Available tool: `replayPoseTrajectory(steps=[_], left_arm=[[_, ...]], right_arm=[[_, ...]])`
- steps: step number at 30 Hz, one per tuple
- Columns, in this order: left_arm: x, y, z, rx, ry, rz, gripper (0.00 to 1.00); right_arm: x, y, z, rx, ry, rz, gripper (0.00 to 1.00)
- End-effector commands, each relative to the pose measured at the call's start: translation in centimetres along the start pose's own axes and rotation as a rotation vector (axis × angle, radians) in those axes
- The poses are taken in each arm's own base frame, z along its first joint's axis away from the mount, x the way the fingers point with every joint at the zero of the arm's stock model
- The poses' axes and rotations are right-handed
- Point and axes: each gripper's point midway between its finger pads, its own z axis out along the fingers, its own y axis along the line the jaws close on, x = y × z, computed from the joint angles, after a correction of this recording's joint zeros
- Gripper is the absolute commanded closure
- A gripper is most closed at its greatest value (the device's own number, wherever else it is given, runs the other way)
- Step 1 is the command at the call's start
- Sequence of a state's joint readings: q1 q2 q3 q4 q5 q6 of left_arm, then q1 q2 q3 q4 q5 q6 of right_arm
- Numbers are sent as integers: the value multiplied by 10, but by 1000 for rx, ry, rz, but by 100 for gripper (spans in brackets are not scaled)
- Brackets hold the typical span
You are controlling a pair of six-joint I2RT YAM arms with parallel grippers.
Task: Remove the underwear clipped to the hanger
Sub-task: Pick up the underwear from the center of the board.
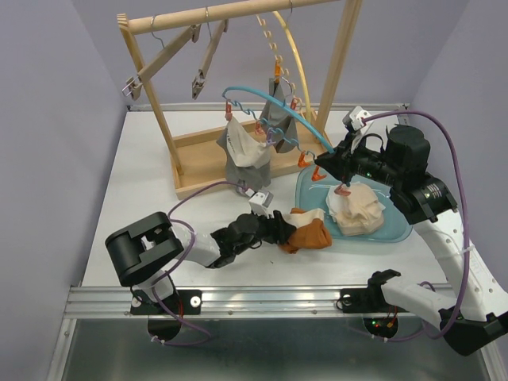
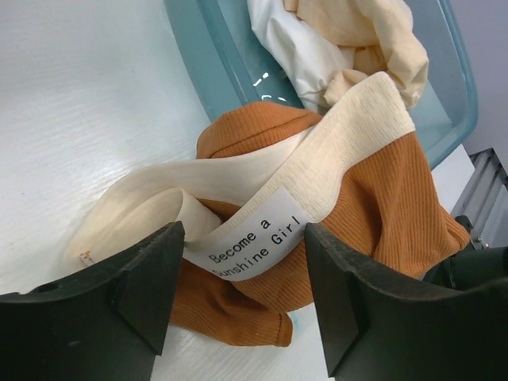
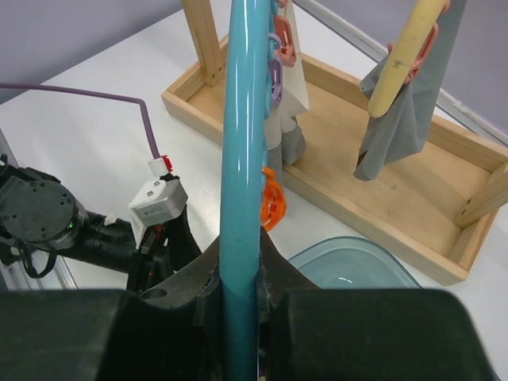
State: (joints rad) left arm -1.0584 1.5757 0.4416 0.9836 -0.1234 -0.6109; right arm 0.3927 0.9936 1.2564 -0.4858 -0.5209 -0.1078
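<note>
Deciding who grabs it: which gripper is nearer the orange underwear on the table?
Left. The left gripper sits open right at the orange underwear. The right gripper is farther back near the tub, shut on the hanger.

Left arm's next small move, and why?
Probably close the left end effector on the orange-brown underwear: its jaws stand open and the piece lies free on the table beside the tub, while grey underwear hangs clipped on the blue hanger that the right end effector grips.
</note>
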Motion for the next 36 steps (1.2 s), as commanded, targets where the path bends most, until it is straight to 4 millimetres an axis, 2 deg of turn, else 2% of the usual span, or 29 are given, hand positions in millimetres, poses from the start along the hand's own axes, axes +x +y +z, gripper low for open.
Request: replayPoseTrajectory(steps=[1, 4, 6, 7, 10, 13, 17, 22, 23, 28, 30, 34, 36], left_arm=[[-22, -27, 6, 101, -58, 7, 34], [-23, -34, 3, 141, -64, 13, 54], [-25, -36, 2, 153, -67, 18, 62], [-25, -37, 1, 160, -67, 23, 72], [-30, -40, -2, 167, -84, 29, 89], [-40, -43, -8, 166, -108, 41, 97], [-53, -48, -19, 175, -135, 75, 100], [-84, -71, -38, 235, -196, 133, 100], [-94, -79, -44, 256, -221, 137, 100], [-120, -107, -59, 326, -279, 207, 100], [-128, -128, -65, 393, -288, 236, 100], [-152, -165, -73, 479, -348, 302, 100], [-157, -174, -70, 495, -357, 323, 100]], right_arm=[[-58, 5, -14, 1, -183, -99, 100], [-58, 5, -14, 0, -183, -101, 100], [-59, 5, -14, 0, -184, -102, 100], [-59, 5, -14, -2, -185, -101, 100], [-59, 5, -14, -2, -183, -100, 100], [-59, 5, -13, -3, -184, -101, 100], [-61, 5, -14, -3, -187, -102, 100], [-62, 5, -14, -3, -189, -104, 100], [-62, 5, -14, -3, -189, -104, 100], [-66, 4, -17, 10, -197, -109, 99], [-67, 2, -17, 24, -201, -110, 99], [-73, -3, -20, 55, -211, -111, 100], [-75, -5, -21, 68, -216, -110, 100]])
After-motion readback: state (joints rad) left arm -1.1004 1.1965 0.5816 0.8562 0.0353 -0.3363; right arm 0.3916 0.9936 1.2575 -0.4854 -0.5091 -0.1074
